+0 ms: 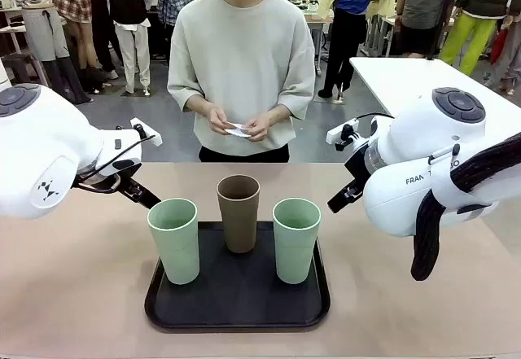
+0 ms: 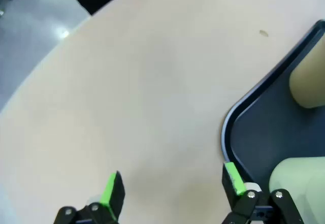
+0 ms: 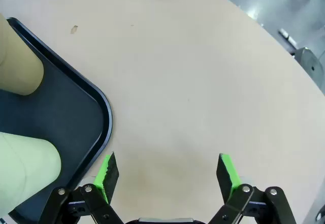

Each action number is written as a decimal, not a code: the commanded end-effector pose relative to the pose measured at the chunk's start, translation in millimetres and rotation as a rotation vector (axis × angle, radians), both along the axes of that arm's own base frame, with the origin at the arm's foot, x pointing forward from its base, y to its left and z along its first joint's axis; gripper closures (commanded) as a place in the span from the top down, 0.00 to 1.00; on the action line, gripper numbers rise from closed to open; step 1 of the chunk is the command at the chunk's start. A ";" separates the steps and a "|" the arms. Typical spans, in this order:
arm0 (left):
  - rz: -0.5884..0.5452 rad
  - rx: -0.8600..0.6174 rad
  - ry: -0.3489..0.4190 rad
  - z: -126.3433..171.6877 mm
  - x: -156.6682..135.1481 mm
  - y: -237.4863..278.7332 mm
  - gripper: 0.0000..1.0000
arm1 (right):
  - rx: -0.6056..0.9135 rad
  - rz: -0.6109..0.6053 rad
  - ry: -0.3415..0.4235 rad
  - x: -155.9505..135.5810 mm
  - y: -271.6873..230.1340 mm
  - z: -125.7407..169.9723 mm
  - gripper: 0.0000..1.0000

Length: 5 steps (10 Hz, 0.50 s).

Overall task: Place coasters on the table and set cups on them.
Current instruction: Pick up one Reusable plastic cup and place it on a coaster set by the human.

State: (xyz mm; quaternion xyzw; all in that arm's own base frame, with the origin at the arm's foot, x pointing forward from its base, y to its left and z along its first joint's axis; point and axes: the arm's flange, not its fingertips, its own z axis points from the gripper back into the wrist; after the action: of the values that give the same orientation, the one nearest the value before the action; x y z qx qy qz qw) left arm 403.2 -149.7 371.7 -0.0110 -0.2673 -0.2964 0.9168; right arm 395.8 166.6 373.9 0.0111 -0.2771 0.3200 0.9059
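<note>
Three cups stand upright on a black tray (image 1: 236, 308) on the beige table (image 1: 73, 294): a pale green cup (image 1: 173, 239) on the left, a brown cup (image 1: 238, 212) behind the middle, and a second pale green cup (image 1: 295, 238) on the right. Across the table a person holds white coasters (image 1: 238, 130) in both hands at waist height. My left gripper (image 1: 140, 194) hovers just left of the tray. In its wrist view the left gripper (image 2: 171, 182) is open and empty over bare table beside the tray (image 2: 254, 132). My right gripper (image 1: 343, 198) hovers right of the tray, and its wrist view shows the right gripper (image 3: 166, 169) open and empty.
A white table (image 1: 407, 78) stands at the back right, with people standing behind it. Bare tabletop lies on both sides of the tray and between the tray and the person. The tray's rim (image 3: 104, 117) is close to my right gripper's left finger.
</note>
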 end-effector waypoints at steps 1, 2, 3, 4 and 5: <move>0.000 0.000 0.000 0.0 0.0 -0.1 1.00 | 0.000 0.000 0.000 0.0 0.0 0.0 1.00; 0.000 0.000 0.000 0.0 0.0 -0.1 1.00 | 0.000 0.000 0.000 0.0 0.0 0.0 1.00; 0.000 0.000 0.000 0.0 0.0 -0.1 1.00 | 0.000 0.000 0.000 0.0 0.0 0.0 1.00; 0.000 0.000 0.000 0.0 0.0 -0.1 1.00 | 0.000 0.000 0.000 0.0 0.0 0.0 1.00; 0.000 0.000 0.000 0.0 0.0 -0.1 1.00 | 0.000 0.000 0.000 0.0 0.0 0.0 1.00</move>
State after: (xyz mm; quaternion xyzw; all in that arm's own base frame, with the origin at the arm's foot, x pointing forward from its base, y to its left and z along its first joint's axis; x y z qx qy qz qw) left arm 403.2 -149.8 371.7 -0.0110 -0.2673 -0.2965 0.9168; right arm 395.8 166.6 373.9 0.0110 -0.2771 0.3200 0.9059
